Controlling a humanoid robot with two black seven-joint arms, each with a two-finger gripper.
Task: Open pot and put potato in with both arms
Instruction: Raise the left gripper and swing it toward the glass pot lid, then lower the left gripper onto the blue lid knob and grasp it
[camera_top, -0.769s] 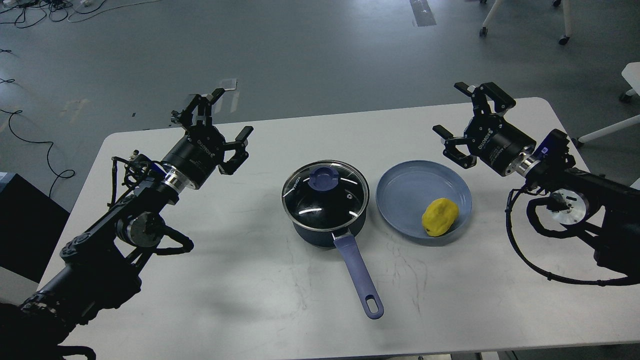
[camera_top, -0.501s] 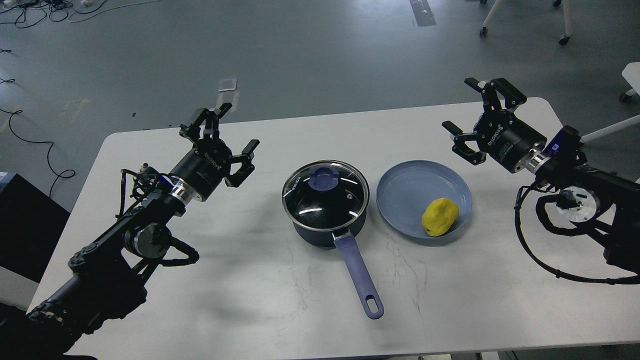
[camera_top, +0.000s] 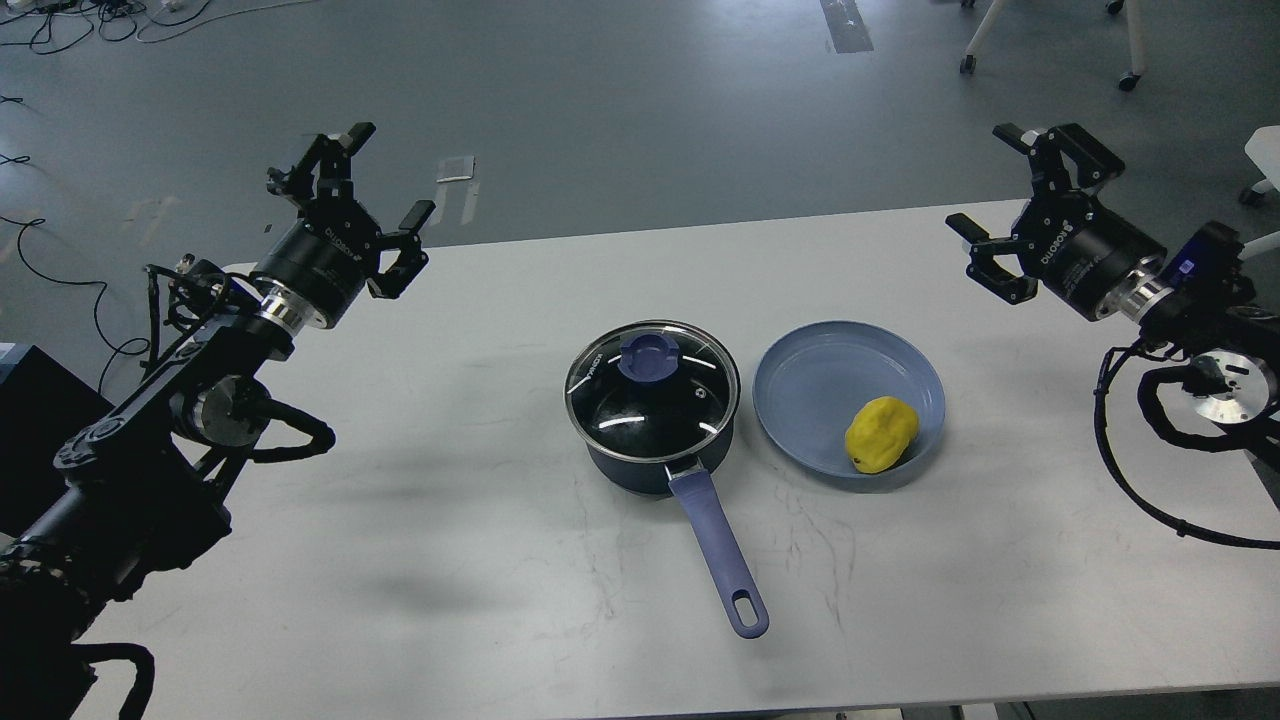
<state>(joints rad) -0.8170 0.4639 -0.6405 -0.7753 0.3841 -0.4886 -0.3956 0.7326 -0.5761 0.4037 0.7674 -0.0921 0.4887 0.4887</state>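
- The surface (camera_top: 420, 560) was a broad white slab with rounded corners, matte, faintly scuffed and scratched near the middle.
- The left arm (camera_top: 190, 400) and right arm (camera_top: 1190, 330) were black, jointed and hung with looping cables; both stood well apart from the task's things, one off each end of the surface.
- The pot (camera_top: 652, 420) sat near the middle: a small dark navy saucepan, round and smooth-walled, with a long periwinkle handle (camera_top: 718, 545) running toward the near edge and ending in a hang hole.
- The plate (camera_top: 820, 385) lay just beside the pot on its right, shallow, round, blue and matte.
- The lid (camera_top: 650, 395) was on the pot, a glossy glass dome in a metal rim, so the pot was not yet opened.
- The left gripper (camera_top: 350, 195) hung in the air with fingers spread apart, holding nothing; the right gripper (camera_top: 1030, 205) likewise had fingers apart and empty.
- The potato (camera_top: 881, 433) rested on the plate toward its near right edge: a lumpy, bright yellow oval, dull-skinned.
- The knob (camera_top: 648, 357) was a small blue disc at the top of the lid.
- Risks, as I judged them: the knob is small and low, so a slightly off-centre pinch could slip and drop the glass lid; the light pot could slide if the lid were dragged sideways; the rounded potato could roll out of a shallow grip or push the plate along.
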